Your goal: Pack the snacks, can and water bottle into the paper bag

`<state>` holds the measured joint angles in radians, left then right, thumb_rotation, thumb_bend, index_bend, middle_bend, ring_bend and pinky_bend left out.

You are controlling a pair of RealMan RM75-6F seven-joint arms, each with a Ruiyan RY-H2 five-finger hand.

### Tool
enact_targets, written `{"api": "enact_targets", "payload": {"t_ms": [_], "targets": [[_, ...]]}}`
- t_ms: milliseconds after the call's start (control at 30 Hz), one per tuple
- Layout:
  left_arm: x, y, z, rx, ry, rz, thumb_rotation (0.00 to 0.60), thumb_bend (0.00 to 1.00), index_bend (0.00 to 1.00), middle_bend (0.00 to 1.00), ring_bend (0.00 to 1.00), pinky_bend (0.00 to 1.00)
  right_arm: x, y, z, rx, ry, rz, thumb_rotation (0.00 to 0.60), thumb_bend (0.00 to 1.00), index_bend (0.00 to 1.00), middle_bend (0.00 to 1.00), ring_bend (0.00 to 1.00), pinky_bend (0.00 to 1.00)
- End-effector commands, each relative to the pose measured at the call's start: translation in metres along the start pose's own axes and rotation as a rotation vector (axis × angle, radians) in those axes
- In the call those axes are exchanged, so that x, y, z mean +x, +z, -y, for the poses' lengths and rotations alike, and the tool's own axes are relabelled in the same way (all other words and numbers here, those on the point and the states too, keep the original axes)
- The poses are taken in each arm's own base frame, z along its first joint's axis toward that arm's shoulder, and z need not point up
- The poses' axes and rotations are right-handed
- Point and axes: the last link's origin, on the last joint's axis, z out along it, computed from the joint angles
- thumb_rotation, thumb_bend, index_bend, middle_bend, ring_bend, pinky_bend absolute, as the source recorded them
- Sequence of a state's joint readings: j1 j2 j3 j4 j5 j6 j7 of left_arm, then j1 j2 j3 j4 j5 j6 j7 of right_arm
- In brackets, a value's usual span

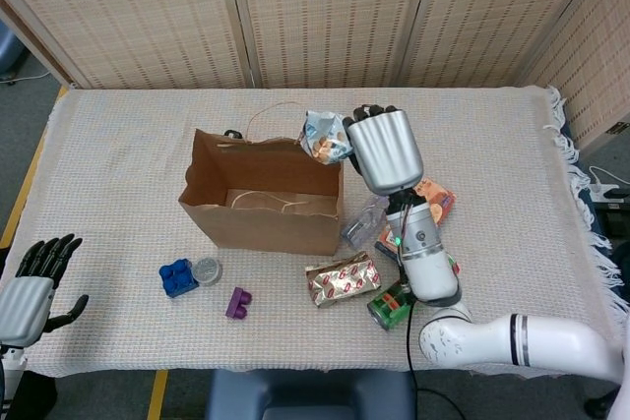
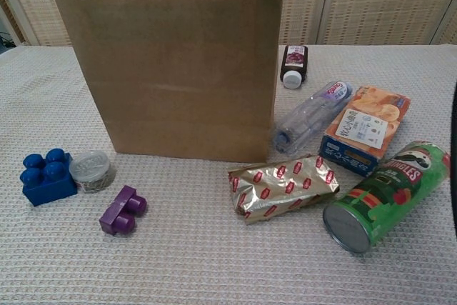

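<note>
Right hand point(image 1: 382, 148), fingers closed on a snack packet point(image 1: 325, 138), holds it above the paper bag point(image 1: 264, 206) rim; next, release inside. Left hand point(image 1: 30, 280) idles, fingers spread and empty.

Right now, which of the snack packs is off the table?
The small crinkly snack bag, held by the right hand above the paper bag's rim. The gold packet and orange box lie on the table.

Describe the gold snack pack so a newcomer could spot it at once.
Start at the brown paper bag standing mid-table. Just off its front right corner lies the gold foil pack, flat on the cloth between the bag and the green can. It is the only shiny gold wrapper, dotted with small red logos.
</note>
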<state>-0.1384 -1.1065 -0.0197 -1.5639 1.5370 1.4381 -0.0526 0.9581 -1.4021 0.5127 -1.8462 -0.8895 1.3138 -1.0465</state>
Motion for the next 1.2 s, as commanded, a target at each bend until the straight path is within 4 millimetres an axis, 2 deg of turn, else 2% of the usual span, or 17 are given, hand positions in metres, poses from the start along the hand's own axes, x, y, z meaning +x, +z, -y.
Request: {"api": "enact_targets", "payload": {"t_ms": [33,200,300,367,400,433,500,533,567,633,700,900,1000,1200], "targets": [[0.000,0.000,0.000,0.000,-0.001,0.000,0.600,0.33,0.02,0.00,0.00,0.00,-0.016,0.019,0.034,0.006,0.006,0.017,0.600,0.40,0.73,0.60,0.58,0.69],[0.000,0.001,0.002,0.002,-0.007,0.002,0.600,0.33,0.02,0.00,0.00,0.00,-0.029,0.025,0.074,0.045,0.082,0.023,0.600,0.40,0.72,0.60,0.58,0.69],[0.001,0.001,0.003,0.004,-0.015,0.003,0.600,0.33,0.02,0.00,0.00,0.00,-0.038,0.022,0.091,0.073,0.078,0.038,0.600,0.40,0.71,0.60,0.58,0.69],[0.001,0.001,0.003,0.003,-0.023,0.004,0.600,0.33,0.02,0.00,0.00,0.00,-0.045,0.018,0.096,0.080,0.063,0.058,0.600,0.39,0.67,0.60,0.55,0.69],[0.001,0.001,0.003,0.002,-0.022,0.004,0.600,0.33,0.02,0.00,0.00,0.00,-0.048,0.016,0.099,0.083,0.052,0.070,0.600,0.38,0.61,0.59,0.52,0.68],[0.001,0.001,0.003,0.001,-0.021,0.003,0.600,0.33,0.02,0.00,0.00,0.00,-0.049,0.014,0.100,0.082,0.039,0.078,0.600,0.33,0.51,0.54,0.46,0.66],[0.001,0.001,0.003,0.001,-0.021,0.003,0.600,0.33,0.03,0.00,0.00,0.00,-0.050,0.012,0.100,0.073,0.014,0.093,0.600,0.22,0.23,0.37,0.29,0.58],[0.001,0.000,0.003,0.001,-0.020,0.003,0.600,0.33,0.03,0.00,0.00,0.00,-0.048,0.011,0.099,0.066,0.011,0.098,0.600,0.16,0.10,0.28,0.19,0.50],[0.001,0.000,0.003,0.001,-0.020,0.002,0.600,0.33,0.02,0.00,0.00,0.00,-0.046,0.011,0.099,0.062,0.015,0.098,0.600,0.12,0.02,0.19,0.11,0.42],[0.001,0.000,0.003,0.002,-0.018,0.002,0.600,0.33,0.02,0.00,0.00,0.00,-0.038,0.011,0.094,0.051,0.029,0.083,0.600,0.10,0.00,0.12,0.05,0.32],[0.001,0.000,0.003,0.003,-0.018,0.001,0.600,0.33,0.02,0.00,0.00,0.00,-0.031,0.011,0.087,0.039,0.046,0.068,0.600,0.10,0.00,0.10,0.03,0.28],[0.001,-0.001,0.003,0.004,-0.013,-0.001,0.600,0.33,0.03,0.00,0.00,0.00,-0.007,0.002,0.053,-0.010,0.074,0.043,0.600,0.10,0.00,0.10,0.03,0.26],[0.000,-0.002,0.003,0.006,-0.010,-0.002,0.600,0.33,0.03,0.00,0.00,0.00,0.003,-0.012,0.027,-0.024,0.089,0.049,0.600,0.10,0.00,0.10,0.03,0.26],[0.000,-0.002,0.003,0.010,-0.008,-0.007,0.600,0.33,0.02,0.00,0.00,0.00,0.009,-0.058,-0.050,-0.038,-0.017,0.122,0.600,0.10,0.00,0.10,0.03,0.24]]}}
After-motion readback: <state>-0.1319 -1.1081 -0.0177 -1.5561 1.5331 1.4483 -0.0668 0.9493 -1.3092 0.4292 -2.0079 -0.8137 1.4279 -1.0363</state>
